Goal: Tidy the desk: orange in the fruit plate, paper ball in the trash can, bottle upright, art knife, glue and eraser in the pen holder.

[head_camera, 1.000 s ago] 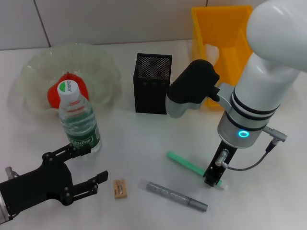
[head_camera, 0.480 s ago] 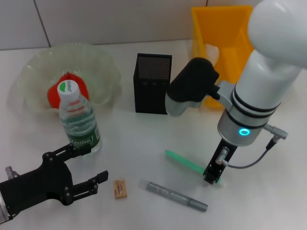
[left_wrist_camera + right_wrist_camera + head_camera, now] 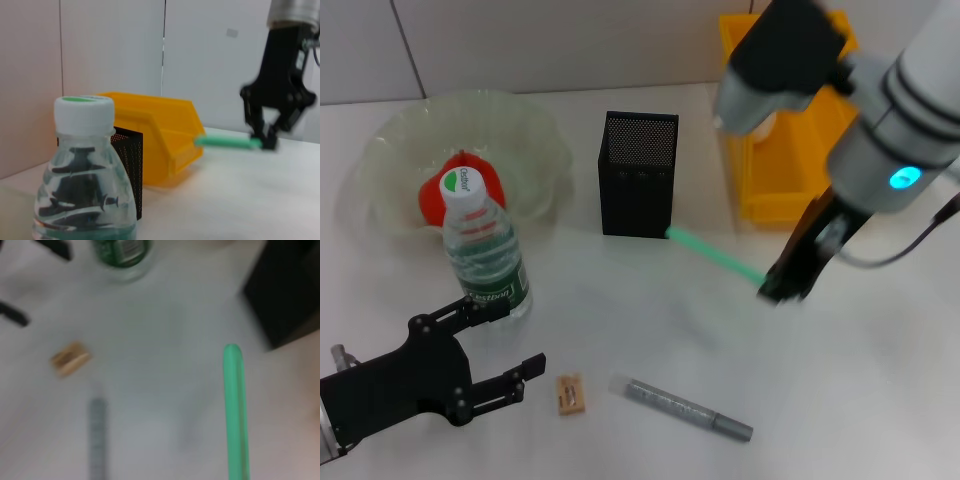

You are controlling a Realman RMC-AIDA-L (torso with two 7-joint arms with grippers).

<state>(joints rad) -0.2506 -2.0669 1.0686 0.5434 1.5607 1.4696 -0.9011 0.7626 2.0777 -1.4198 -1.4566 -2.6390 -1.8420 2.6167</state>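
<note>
Two grippers are in view. The right gripper is raised off the worktop toward its right side, fingers pinched on one end of a slim green stick, probably the art knife or the glue; its free end points at the pen holder, which stands mid-worktop toward the back. The left gripper waits at the front left corner with fingers spread, just in front of the upright bottle. The orange lies in the fruit plate at back left. The trash can stands at back right. The eraser and a grey pen-like tool lie near the front edge.
</note>
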